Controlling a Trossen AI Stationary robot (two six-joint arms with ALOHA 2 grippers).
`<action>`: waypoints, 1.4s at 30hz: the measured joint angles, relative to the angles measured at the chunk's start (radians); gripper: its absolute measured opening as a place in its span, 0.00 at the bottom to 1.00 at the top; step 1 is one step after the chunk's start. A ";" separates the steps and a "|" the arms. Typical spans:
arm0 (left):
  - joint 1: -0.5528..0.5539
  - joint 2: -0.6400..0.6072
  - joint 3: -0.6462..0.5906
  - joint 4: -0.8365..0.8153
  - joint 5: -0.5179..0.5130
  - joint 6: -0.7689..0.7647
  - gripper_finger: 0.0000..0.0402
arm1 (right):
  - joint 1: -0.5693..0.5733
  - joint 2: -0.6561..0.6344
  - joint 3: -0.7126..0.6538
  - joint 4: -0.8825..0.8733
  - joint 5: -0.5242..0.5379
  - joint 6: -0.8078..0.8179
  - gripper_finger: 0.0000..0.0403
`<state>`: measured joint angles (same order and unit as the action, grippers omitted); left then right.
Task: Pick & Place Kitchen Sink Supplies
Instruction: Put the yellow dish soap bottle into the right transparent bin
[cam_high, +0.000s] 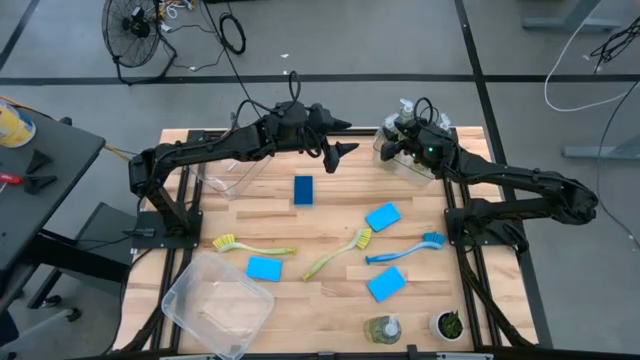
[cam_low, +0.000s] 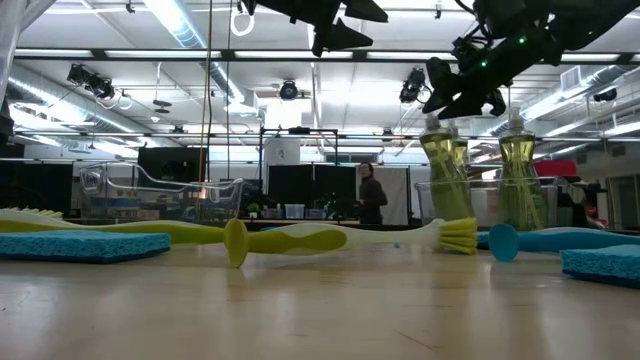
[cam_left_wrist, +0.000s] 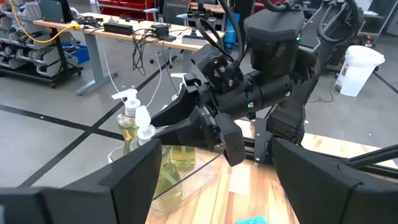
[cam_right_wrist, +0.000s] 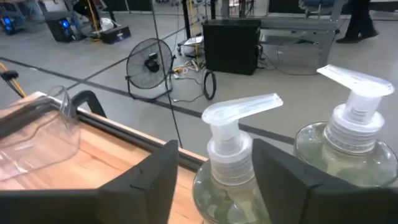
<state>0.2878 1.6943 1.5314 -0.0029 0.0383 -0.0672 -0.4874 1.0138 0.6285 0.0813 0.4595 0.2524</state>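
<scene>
I am holding my right gripper (cam_right_wrist: 214, 171) open around a soap bottle (cam_right_wrist: 233, 162) standing in the far-right bin (cam_high: 425, 172), fingers not gripping it. My left gripper (cam_high: 340, 150) is hanging wide open above the bench (cam_high: 320, 225).

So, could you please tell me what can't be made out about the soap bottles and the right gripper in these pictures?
- Right gripper: whether its fingers touch the pump bottle between them; right wrist view, one finger overlaps the bottle.
- Bottles in the clear bin: their count; high view, the right arm covers them.
- Soap bottle at the near edge: its pump is too small; high view.
- Left gripper: hovers open, nothing hidden.
</scene>
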 joint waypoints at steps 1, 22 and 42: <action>0.000 0.000 0.000 0.000 0.000 0.000 0.78 | -0.001 0.000 0.000 -0.002 0.002 -0.007 0.55; 0.000 -0.003 0.000 -0.002 0.000 0.002 0.78 | 0.013 -0.235 0.000 -0.165 0.003 -0.142 0.68; -0.040 -0.049 0.002 -0.003 0.000 0.001 0.78 | 0.355 -0.400 0.000 -0.295 -0.390 -0.130 0.67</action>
<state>0.2477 1.6455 1.5330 -0.0056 0.0383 -0.0666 -0.1328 0.6134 0.6281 -0.2133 0.0692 0.1227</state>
